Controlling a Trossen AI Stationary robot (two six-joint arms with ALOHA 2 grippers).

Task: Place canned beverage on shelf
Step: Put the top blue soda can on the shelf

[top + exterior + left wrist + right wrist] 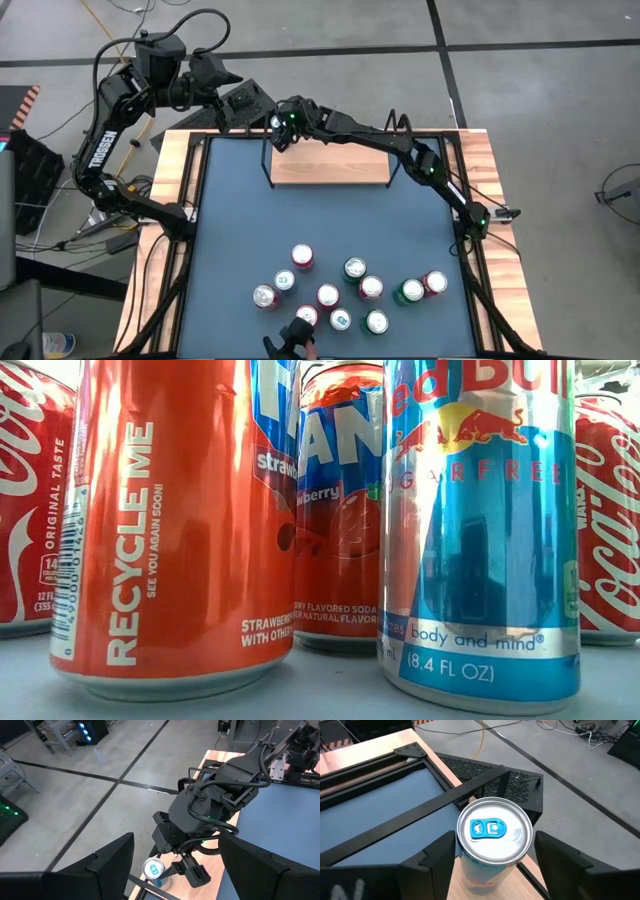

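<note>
The right end effector [492, 857] straddles the blue-tabbed can [494, 832] standing on the shelf [330, 167] directly beneath it, fingers apparently loosening, so next comes a clean upward retreat.

Overhead, table-level, two wrist views

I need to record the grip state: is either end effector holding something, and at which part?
The right end effector has its fingers on either side of a can at the shelf, just below the can's top rim; whether it grips cannot be told. The left end effector holds nothing.
</note>
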